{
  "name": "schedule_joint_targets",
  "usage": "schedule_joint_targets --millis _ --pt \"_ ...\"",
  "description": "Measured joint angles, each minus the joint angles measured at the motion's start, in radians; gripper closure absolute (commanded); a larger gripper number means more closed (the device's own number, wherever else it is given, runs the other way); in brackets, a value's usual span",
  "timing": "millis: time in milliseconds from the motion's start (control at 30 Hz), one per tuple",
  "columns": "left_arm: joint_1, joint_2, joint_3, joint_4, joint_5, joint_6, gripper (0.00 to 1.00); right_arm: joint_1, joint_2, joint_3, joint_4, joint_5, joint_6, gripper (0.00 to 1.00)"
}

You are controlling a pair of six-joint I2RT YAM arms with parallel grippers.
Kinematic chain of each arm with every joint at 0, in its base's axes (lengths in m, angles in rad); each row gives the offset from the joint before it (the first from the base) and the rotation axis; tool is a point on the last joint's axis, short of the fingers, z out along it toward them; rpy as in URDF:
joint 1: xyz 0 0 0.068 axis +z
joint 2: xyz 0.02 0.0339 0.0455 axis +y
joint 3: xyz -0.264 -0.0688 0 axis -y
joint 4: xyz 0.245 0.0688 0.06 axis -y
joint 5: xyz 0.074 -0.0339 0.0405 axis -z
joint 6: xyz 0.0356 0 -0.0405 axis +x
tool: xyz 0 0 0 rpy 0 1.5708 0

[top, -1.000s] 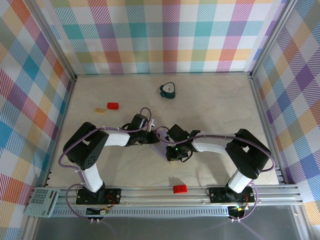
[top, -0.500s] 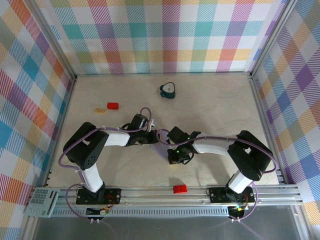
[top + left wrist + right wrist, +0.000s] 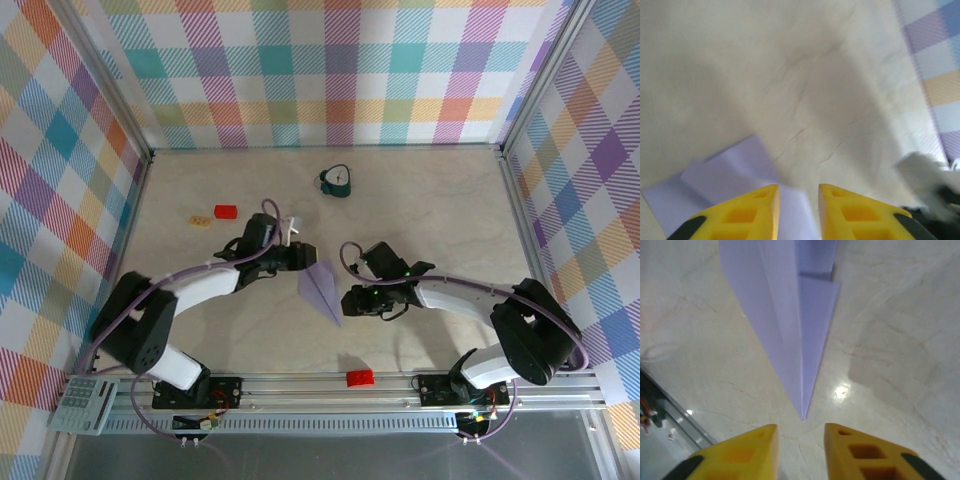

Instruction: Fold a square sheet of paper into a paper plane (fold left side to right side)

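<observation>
The square sheet of paper now lies flat on the table as a pale lavender paper plane (image 3: 322, 288), a narrow creased wedge with its tip toward the near edge. My left gripper (image 3: 302, 260) is at the plane's wide back end. In the left wrist view the paper (image 3: 725, 175) runs under the gap of that gripper (image 3: 799, 189), whose jaws stand apart. My right gripper (image 3: 350, 300) is just right of the tip. Seen from the right wrist, the plane (image 3: 785, 320) points at that open gripper (image 3: 801, 429), with its tip stopping just short of the yellow fingers (image 3: 845, 447).
A dark teal clock-like object (image 3: 337, 181) stands at the back centre. A red block (image 3: 225, 211) and a tan piece (image 3: 200, 220) lie back left. Another red block (image 3: 359, 377) sits by the front rail (image 3: 300, 385). A grey keypad (image 3: 85, 403) is at the near left corner.
Both grippers were shut and close together over the middle. They have drawn apart and opened, uncovering the folded plane on the table between them.
</observation>
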Motion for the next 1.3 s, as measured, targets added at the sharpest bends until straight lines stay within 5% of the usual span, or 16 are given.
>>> schedule_joint_targets --millis 367,667,800,1033,1300 --pt "0.072 -0.388 -0.205 0.021 -0.072 -0.005 0.42 -0.059 0.140 -0.010 0.247 -0.109 -0.051 0.61" --pt "0.123 -0.557 -0.274 0.024 -0.116 -0.028 0.25 -0.059 0.237 0.008 0.373 -0.166 -0.052 0.94" --pt "0.141 -0.590 -0.274 0.037 -0.106 -0.050 0.20 -0.069 0.212 0.001 0.406 -0.180 -0.051 1.00" --pt "0.173 -0.587 -0.274 0.145 0.008 -0.132 0.21 -0.111 -0.013 -0.055 0.425 -0.190 -0.057 1.00" --pt "0.177 -0.467 -0.250 0.446 0.250 -0.329 0.36 -0.124 -0.327 -0.097 0.515 -0.231 -0.031 0.99"
